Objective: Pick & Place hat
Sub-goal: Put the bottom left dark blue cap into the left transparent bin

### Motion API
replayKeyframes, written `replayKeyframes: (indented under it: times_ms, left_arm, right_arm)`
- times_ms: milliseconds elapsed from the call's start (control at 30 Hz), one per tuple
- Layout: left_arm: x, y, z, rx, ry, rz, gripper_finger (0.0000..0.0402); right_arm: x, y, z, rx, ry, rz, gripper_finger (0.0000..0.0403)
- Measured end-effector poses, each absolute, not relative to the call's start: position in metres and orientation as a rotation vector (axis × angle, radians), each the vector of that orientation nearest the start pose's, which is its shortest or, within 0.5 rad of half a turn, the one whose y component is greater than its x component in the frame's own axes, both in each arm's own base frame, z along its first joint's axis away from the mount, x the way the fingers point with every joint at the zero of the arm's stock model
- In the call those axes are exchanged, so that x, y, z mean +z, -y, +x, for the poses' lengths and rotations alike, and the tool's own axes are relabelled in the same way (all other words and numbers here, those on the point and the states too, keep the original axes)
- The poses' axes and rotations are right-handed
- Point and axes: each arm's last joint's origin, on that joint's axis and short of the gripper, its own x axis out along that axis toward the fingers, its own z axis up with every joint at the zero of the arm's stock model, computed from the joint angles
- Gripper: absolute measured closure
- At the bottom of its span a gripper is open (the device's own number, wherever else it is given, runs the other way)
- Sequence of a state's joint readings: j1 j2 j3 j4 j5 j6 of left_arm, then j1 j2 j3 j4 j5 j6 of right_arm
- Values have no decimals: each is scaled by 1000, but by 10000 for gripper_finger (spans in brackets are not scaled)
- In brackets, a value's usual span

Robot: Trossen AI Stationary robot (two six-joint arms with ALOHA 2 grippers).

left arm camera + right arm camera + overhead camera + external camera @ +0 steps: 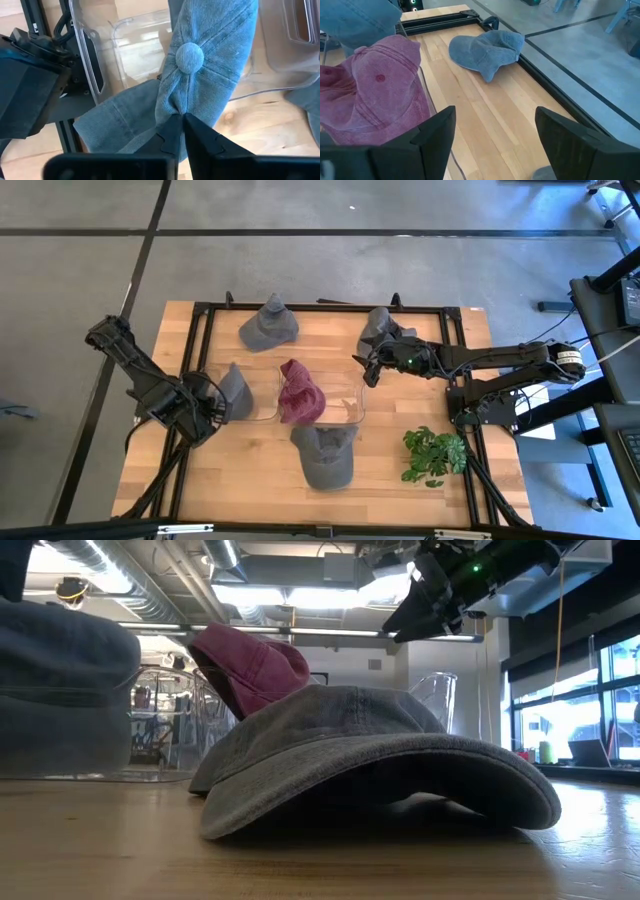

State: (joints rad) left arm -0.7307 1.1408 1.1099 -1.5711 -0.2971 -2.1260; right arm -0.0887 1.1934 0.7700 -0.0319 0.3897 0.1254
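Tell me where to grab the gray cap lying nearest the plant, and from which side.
Grip the gray cap on its crown, coming straight down from above. It lies flat on the table, brim low against the wood, so the domed, soft crown is the part that fingers can pinch. The right gripper, open over the clear bin, is probably the closer one; the left gripper is shut on another cap.
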Motion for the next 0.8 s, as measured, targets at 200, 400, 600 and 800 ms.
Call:
replayKeyframes:
  times_ms: [200,400,600,800]
  left_arm:
    - [301,96,120,1053,-1002,-923,318]
    - [303,93,119,1020,-956,-892,281]
    - [309,86,113,991,-899,-921,278]
    - [317,76,109,927,-709,-845,279]
  right_arm:
    - [261,34,254,-497,-424,52,130]
    - [261,34,254,-496,-424,53,130]
    - [261,34,254,-496,-424,52,130]
    - [261,34,254,-496,-423,52,130]
